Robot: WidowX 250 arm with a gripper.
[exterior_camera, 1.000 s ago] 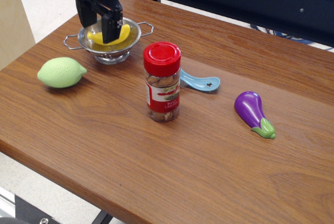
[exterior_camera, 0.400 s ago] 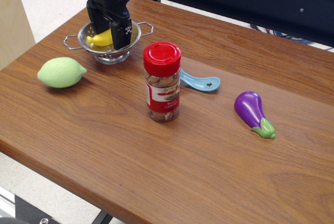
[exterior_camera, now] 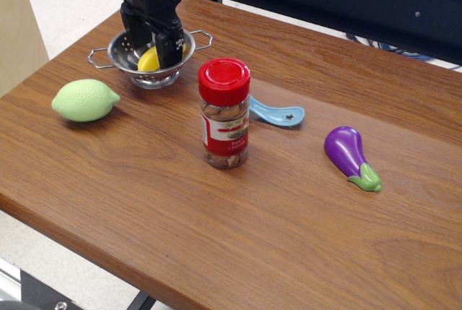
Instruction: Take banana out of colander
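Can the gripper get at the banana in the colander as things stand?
Probably yes. The gripper is already down inside the colander, fingers on either side of the banana. Nothing covers the bowl, and the spice jar stands clear. Whether it has gripped the banana is unclear.

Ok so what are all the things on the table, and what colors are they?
banana: one, yellow, inside the colander, between the gripper fingers
colander: one, shiny silver with holes and wire handles, back left of the table
lemon toy: one, pale green, left side, in front of the colander
spice jar: one, clear with a red lid, upright in the middle
spoon: one, light blue, lying just behind and to the right of the jar
eggplant toy: one, purple with a green stem, right side
table: one, brown wood
gripper: one, black, reaching down into the colander around the banana
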